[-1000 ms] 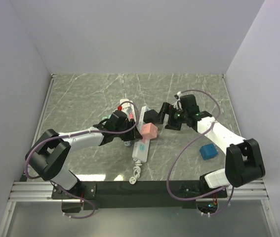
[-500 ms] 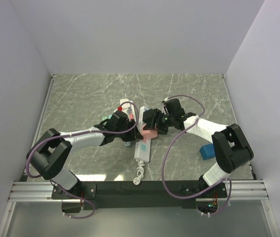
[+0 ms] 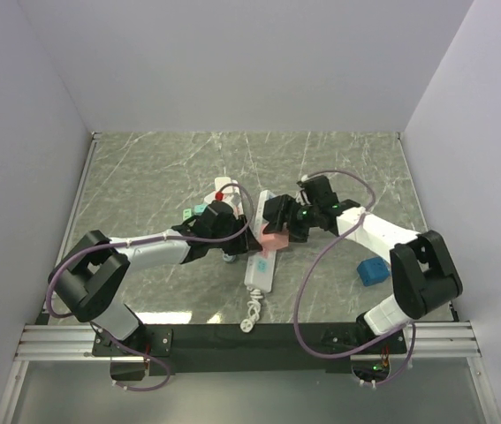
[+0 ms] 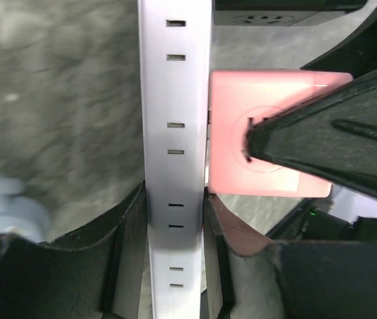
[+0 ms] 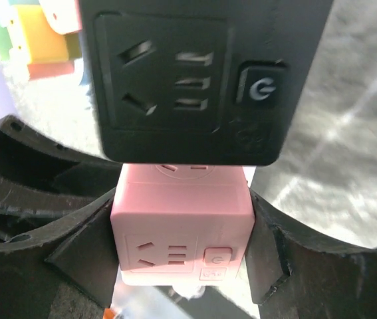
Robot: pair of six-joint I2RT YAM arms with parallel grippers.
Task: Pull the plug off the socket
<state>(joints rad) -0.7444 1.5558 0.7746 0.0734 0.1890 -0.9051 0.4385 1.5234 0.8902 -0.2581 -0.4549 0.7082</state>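
Note:
A white power strip (image 3: pixel 256 265) lies on the marble table. A pink cube plug (image 3: pixel 273 239) sits in it, with a black cube plug (image 3: pixel 278 208) just behind. My left gripper (image 3: pixel 235 237) is shut on the strip; in the left wrist view the strip (image 4: pixel 175 133) runs between the fingers (image 4: pixel 118 259), the gripper (image 4: pixel 175 212) clamping its sides, with the pink cube (image 4: pixel 268 139) to its right. My right gripper (image 3: pixel 277 230) is shut on the pink cube; in the right wrist view the gripper (image 5: pixel 183 239) presses both sides of the cube (image 5: pixel 181 226), below the black cube (image 5: pixel 188 80).
A blue cube (image 3: pixel 373 271) lies at the right of the table. A teal block (image 3: pixel 195 212) sits by my left wrist. The strip's coiled cord is at its near end. Coloured blocks (image 5: pixel 35 30) show behind.
My right gripper has moved left from beside the black cube and closed on the pink cube. The strip's near end has shifted slightly right. My left gripper stays clamped on the strip.

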